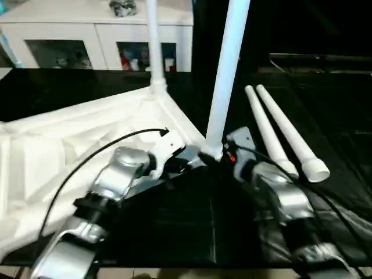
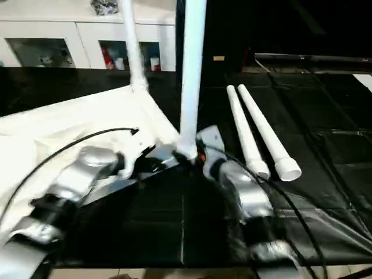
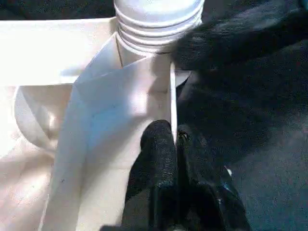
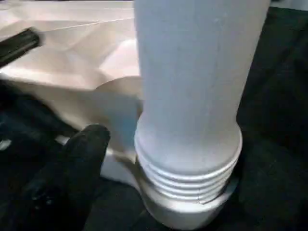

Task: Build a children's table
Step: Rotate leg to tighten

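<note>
The table top [image 1: 70, 145] lies upside down across the left half of the frame on a black mat [image 1: 337, 133]. The left gripper [image 3: 175, 144], fingers pressed together, pinches the top's thin edge wall near centre frame. Just beyond it a leg [image 1: 228, 70] stands upright in the near corner socket [image 4: 187, 207], its ribbed end showing; the right gripper [image 1: 224, 152] sits at its base, its grip impossible to tell. A second leg [image 1: 154, 40] stands at the far corner. Two loose legs [image 1: 279, 131] lie side by side at right. A white cabinet [image 1: 99, 35] spans the upper left.
</note>
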